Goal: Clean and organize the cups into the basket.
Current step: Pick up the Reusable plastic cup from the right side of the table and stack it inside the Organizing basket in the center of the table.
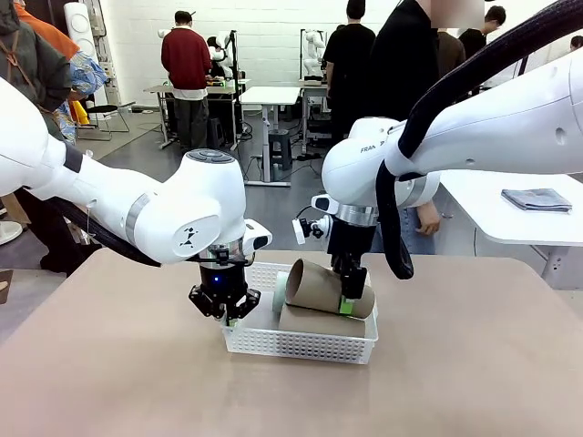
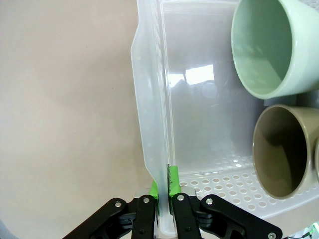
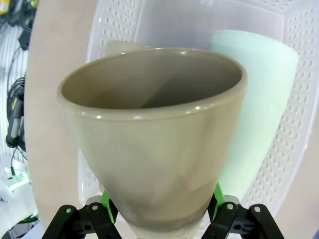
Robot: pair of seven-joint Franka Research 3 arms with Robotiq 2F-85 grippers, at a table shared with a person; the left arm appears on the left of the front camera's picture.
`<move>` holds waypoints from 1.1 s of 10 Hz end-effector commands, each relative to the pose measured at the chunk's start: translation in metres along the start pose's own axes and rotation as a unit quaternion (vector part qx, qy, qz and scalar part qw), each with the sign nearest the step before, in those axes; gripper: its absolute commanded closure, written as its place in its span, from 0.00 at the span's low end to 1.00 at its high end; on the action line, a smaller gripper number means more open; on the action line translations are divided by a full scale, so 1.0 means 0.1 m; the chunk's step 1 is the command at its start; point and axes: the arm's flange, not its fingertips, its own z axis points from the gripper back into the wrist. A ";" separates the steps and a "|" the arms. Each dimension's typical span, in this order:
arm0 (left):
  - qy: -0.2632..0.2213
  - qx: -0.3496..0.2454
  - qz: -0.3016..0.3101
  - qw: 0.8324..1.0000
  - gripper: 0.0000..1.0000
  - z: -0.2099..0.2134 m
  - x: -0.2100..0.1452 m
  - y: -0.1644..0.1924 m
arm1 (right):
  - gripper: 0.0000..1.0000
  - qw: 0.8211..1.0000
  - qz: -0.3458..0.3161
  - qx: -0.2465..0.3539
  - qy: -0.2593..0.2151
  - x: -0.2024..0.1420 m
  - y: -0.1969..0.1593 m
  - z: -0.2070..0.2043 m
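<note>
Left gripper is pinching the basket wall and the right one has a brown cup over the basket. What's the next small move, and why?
Probably lower the right gripper a little and open it. Its brown cup hangs on its side above the basket, over another brown cup beside the green cup. The left gripper should keep the wall pinched to steady the basket.

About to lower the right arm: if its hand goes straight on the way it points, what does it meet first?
Probably the tan tumbler lying in the white perforated plastic basket, directly under the tan-brown cup that the right hand holds; depth is uncertain.
</note>
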 end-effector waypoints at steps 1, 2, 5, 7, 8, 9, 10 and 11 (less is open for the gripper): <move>-0.004 0.000 -0.007 1.000 1.00 0.01 -0.01 0.01 | 0.19 1.000 -0.009 0.006 0.022 0.08 -0.03 0.00; -0.004 0.000 -0.007 1.000 1.00 0.01 -0.01 0.01 | 0.19 1.000 -0.009 0.005 0.022 0.08 -0.03 0.00; -0.004 0.000 -0.007 1.000 1.00 0.01 -0.01 0.01 | 0.00 1.000 -0.004 -0.003 0.014 0.08 0.00 0.01; -0.004 0.000 -0.007 1.000 1.00 0.01 -0.01 0.01 | 0.00 1.000 -0.003 -0.011 0.012 0.07 0.04 0.05; -0.004 0.000 -0.007 1.000 1.00 0.01 -0.01 0.01 | 0.00 1.000 -0.002 -0.013 0.010 0.06 0.06 0.06; -0.004 0.000 -0.007 1.000 1.00 0.01 -0.01 0.01 | 0.00 1.000 -0.001 -0.012 0.006 0.05 0.07 0.08; -0.004 0.000 -0.007 1.000 1.00 0.01 -0.01 0.01 | 0.00 1.000 -0.002 -0.016 0.001 0.02 0.10 0.12; -0.004 0.000 -0.007 1.000 1.00 0.01 -0.01 0.01 | 0.00 0.999 0.002 -0.037 -0.010 -0.05 0.17 0.26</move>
